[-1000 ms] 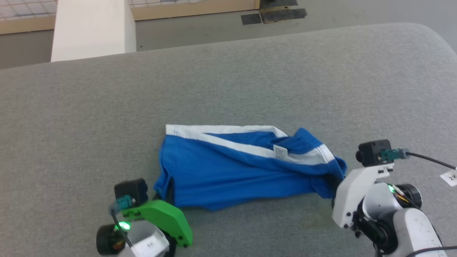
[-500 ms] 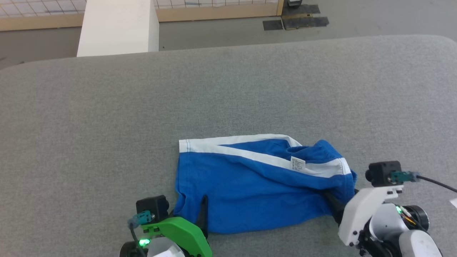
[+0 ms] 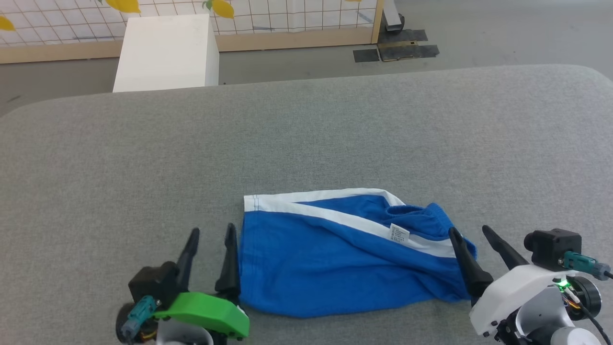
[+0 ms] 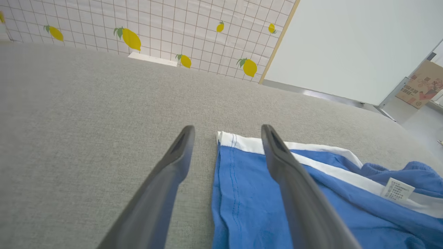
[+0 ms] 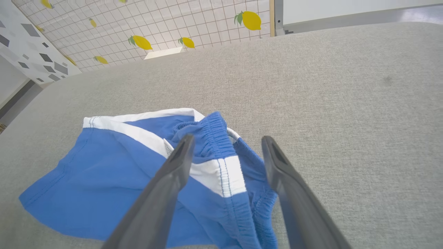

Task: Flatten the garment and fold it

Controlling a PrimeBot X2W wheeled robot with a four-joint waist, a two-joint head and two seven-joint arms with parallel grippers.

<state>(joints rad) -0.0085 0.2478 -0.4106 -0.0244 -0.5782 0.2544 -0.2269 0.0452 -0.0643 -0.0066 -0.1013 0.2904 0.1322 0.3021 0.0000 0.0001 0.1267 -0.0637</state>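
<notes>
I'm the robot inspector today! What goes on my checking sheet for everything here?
Surface: grey fabric top, flat.
Job's things: garment, blue with white stripes, rumpled, not folded, white tag showing.
Clutter: nothing seen.
Grippers: left gripper open at the garment's left edge; right gripper open at its right end.
Cables: teal plug and thin cable on the right wrist camera.
Surroundings: white box, lemon-print wall.

1. The garment (image 3: 335,268) is royal blue with white stripe bands and a white label (image 3: 399,233).
2. The padded surface (image 3: 306,134) is plain grey.
3. The left gripper (image 3: 212,231) is dark-fingered on a green mount (image 3: 206,311); the right gripper (image 3: 469,229) sits on a white mount (image 3: 512,292).
4. The wall panel (image 4: 138,20) is white-gridded with yellow lemons.
</notes>
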